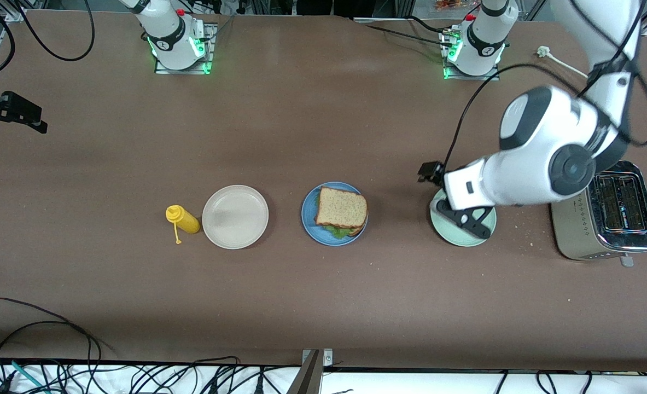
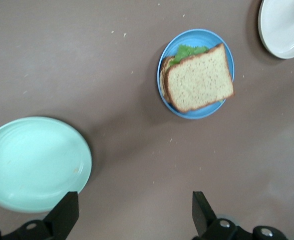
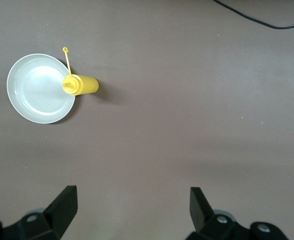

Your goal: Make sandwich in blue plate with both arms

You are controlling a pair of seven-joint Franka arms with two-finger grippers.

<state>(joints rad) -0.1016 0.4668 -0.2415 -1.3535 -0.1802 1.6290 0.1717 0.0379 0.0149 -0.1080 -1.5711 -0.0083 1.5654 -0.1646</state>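
A: So, front view first. The sandwich [image 1: 341,210] sits on the blue plate [image 1: 308,219], mid-table, top slice square on, lettuce [image 1: 338,231] poking out at the edge nearer the camera.

B: Noted. And the plates beside it?

A: A white plate [image 1: 235,216] toward the right arm's end, with a yellow squeeze bottle [image 1: 182,219] standing just beside it. A pale green plate [image 1: 461,236] toward the left arm's end, and a toaster [image 1: 607,219] past that.

B: Grippers?

A: The left gripper [image 1: 464,218] hangs over the green plate, holding nothing. The right gripper [image 1: 6,112] is out at the table's edge, well apart from everything; that arm waits.

B: Left wrist view?

A: Fingers [image 2: 64,215] spread wide with only bare table between them. The green plate [image 2: 34,162] is close by, the sandwich [image 2: 199,80] on its blue plate [image 2: 186,111] farther off, and the rim of the white plate [image 2: 284,27] shows in a corner.

B: Right wrist view?

A: Jaws wide apart there too, fingers [image 3: 64,207] empty. White plate [image 3: 39,90] with the bottle [image 3: 80,85] against its rim.
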